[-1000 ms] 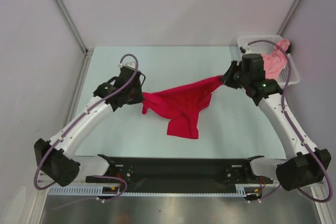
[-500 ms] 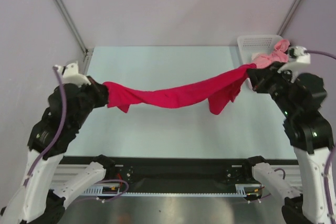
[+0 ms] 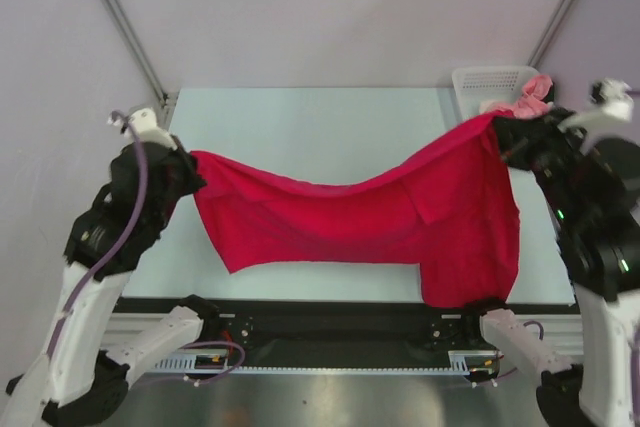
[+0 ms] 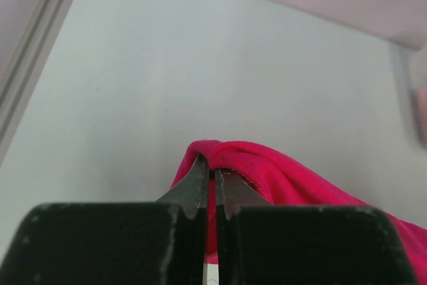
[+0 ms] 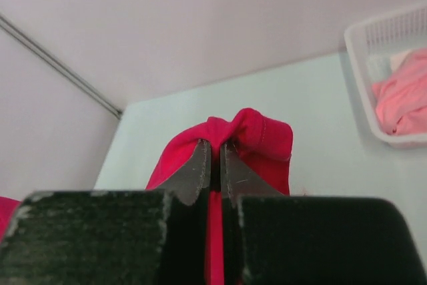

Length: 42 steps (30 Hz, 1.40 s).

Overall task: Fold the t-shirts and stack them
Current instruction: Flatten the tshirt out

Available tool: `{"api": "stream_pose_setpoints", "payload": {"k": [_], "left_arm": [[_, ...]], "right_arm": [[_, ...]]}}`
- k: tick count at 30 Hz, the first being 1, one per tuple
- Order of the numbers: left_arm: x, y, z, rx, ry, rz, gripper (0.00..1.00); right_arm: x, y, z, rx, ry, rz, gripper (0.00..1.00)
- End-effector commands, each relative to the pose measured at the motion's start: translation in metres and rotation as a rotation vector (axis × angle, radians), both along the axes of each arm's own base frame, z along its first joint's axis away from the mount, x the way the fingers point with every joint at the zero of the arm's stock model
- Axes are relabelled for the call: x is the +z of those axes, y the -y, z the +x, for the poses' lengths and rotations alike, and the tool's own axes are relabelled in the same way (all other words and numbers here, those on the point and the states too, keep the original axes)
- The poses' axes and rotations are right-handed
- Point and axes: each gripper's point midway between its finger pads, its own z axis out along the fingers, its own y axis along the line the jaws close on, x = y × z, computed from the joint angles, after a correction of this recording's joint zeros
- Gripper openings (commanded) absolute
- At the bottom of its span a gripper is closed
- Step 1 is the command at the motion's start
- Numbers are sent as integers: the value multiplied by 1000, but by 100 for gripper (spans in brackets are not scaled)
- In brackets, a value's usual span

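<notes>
Above the bench (image 3: 300, 117): red t-shirt (image 3: 400, 217), spread out, hanging between both arms. Left end effector (image 4: 213, 169) clamped on its left edge; right end effector (image 5: 215, 149) clamped on the opposite corner. Pink t-shirt (image 3: 528, 98) (bunched) in the white basket (image 3: 488, 75), far right corner.

We see soft, even overhead light, with no hard shadows on the pale table (image 3: 300, 117). The crimson t-shirt (image 3: 400, 217) reads saturated, its folds faintly shaded. Dull glare lies on the metal strip (image 3: 330, 402) at 6 o'clock. The left wrist view blurs toward 3 o'clock.
</notes>
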Motion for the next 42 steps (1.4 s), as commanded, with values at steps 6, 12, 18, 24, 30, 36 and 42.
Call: {"api": "stream_pose_setpoints", "payload": {"k": [6, 12, 18, 24, 30, 36, 42], "left_arm": [[-97, -28, 101, 206, -381, 164, 0], [-148, -81, 162, 296, -576, 342, 0], [-139, -73, 176, 240, -541, 333, 60], [-172, -69, 133, 230, -578, 273, 93], [-228, -49, 71, 168, -669, -65, 68], [-284, -48, 19, 345, -638, -384, 58], [-317, -78, 5, 547, -766, -423, 68]], "right_arm": [[-162, -59, 193, 168, -532, -13, 4], [-261, -40, 252, 87, -888, -176, 18], [-275, -30, 227, 118, -1029, -258, 53], [-303, -18, 185, 134, -1107, -244, 81], [-320, -26, 132, 220, -1109, -151, 78], [-328, -59, 76, 370, -1112, 24, 67], [-354, -59, 44, 387, -1169, 32, 67]]}}
